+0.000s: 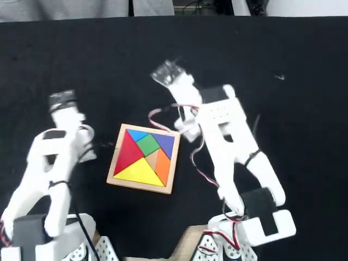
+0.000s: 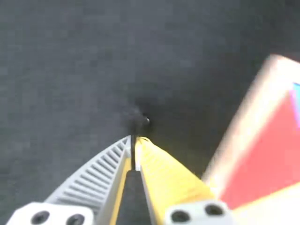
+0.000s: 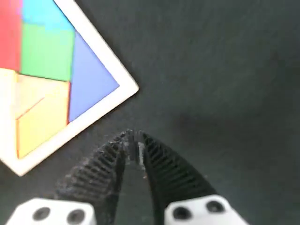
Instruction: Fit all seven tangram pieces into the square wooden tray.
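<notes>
Wooden tray packed with tangram pieces; left gripper and right gripper nearby, fingers pressed together.

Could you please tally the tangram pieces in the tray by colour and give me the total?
Red piece: 1
Yellow piece: 1
Light blue piece: 1
Green piece: 1
Violet-blue piece: 1
Orange piece: 1
Tan piece: 1
Total: 7, all lying inside the wooden tray.
</notes>
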`<state>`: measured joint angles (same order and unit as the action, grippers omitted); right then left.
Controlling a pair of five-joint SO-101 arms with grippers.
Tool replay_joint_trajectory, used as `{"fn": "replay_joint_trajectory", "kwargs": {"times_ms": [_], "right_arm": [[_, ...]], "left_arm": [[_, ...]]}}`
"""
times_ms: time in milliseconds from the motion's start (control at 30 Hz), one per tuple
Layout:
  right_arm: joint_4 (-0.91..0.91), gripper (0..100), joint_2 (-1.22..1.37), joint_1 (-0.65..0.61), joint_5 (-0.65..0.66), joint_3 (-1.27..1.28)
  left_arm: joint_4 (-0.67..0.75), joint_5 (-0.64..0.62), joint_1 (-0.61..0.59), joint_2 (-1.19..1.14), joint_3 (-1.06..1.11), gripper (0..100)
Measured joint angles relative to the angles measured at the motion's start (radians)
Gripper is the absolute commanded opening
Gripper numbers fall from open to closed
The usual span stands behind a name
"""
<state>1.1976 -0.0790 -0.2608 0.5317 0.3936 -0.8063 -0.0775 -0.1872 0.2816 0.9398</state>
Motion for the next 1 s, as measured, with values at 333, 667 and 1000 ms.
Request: {"fn": "replay_joint_trajectory", "kwargs": {"times_ms": [333, 667, 1000], "right_arm": [[-0.149, 1.1, 0.166, -0.106, -0.101, 0.141], [-0.147, 1.1, 0.390, -0.120, -0.104, -0.124], [-0.052, 1.1, 0.480, -0.118, -0.106, -0.308]], "left_arm": [[-0.133, -0.034, 0.104, -0.307, -0.245, 3], [-0.153, -0.034, 0.152, -0.407, -0.370, 3], [-0.153, -0.046, 0.152, -0.407, -0.370, 3]]}}
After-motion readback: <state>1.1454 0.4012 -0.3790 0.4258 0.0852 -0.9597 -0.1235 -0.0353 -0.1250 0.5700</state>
